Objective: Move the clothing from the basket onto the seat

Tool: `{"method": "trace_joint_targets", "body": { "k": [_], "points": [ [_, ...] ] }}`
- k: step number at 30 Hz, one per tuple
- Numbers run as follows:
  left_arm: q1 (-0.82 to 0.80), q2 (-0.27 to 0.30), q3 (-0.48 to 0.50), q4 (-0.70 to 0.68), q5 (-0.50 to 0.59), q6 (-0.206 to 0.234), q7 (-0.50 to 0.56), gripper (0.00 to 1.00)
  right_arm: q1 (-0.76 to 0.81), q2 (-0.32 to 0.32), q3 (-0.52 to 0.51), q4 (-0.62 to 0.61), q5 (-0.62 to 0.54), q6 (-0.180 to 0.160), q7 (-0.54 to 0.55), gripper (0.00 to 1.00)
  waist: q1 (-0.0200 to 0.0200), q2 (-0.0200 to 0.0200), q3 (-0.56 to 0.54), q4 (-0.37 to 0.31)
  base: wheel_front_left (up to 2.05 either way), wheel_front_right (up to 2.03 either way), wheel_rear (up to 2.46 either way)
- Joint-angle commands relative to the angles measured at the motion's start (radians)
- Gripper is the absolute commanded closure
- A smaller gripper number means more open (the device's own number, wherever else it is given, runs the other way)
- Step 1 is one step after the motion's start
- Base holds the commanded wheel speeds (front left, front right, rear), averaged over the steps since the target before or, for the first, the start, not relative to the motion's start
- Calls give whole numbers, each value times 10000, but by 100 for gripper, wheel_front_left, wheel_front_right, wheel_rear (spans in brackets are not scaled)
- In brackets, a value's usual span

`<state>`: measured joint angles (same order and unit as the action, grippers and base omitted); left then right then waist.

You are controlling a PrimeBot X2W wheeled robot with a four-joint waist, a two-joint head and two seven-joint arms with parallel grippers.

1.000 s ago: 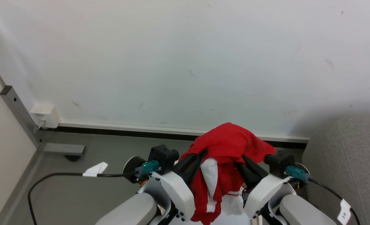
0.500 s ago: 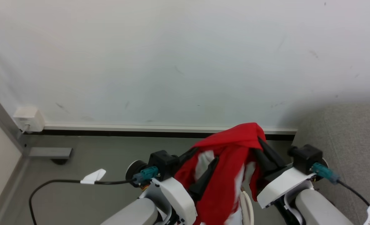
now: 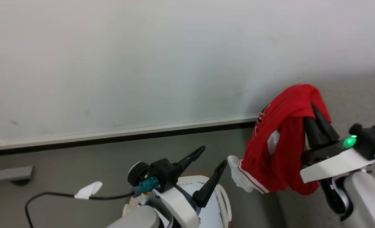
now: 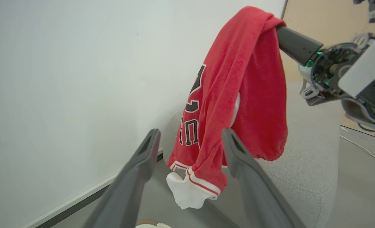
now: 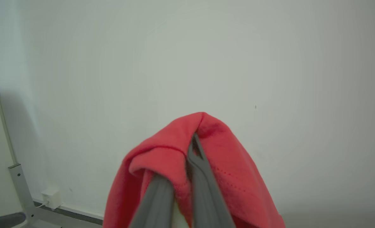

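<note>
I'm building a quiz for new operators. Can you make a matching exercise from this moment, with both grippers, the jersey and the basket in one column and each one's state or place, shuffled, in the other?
Column 1
1. left gripper
2. right gripper
3. jersey
4. basket

Column 2
A. hanging in the air, at the edge of the grey seat
B. jaws shut on the jersey
C. low down, below the left gripper
D. jaws wide apart, nothing between them

Pairs: 1-D, 2-B, 3-A, 4-C
</note>
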<state>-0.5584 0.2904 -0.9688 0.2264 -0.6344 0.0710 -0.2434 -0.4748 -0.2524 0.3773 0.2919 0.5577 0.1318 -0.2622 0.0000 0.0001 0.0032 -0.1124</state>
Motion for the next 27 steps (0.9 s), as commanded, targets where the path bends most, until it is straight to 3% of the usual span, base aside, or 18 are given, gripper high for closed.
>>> {"method": "trace_joint_targets", "body": {
  "k": [1,8,15,22,27],
  "points": [
    [74,41,35,-49,135,-13,-70,0,103,-87,-124,-161,36,-21,-37,100,0,-1,181,-478,0,0,0],
    [-30,165,156,-443,674,-110,-203,0,438,-494,-1083,-1726,35,-21,372,100,0,-1,606,-1582,0,0,0],
    [96,190,281,-573,1060,-304,-212,0,1024,-169,-1910,-3335,207,-21,943,100,0,-1,886,-2452,0,0,0],
    [85,68,383,-665,1352,-501,-210,0,1219,-88,-2414,-4258,239,-21,1484,100,0,-1,1179,-2767,0,0,0],
    [-123,157,413,-695,1561,-611,-210,0,376,-275,-2780,-4484,280,-21,1845,100,0,-1,1609,-2783,0,0,0]
  ]
}}
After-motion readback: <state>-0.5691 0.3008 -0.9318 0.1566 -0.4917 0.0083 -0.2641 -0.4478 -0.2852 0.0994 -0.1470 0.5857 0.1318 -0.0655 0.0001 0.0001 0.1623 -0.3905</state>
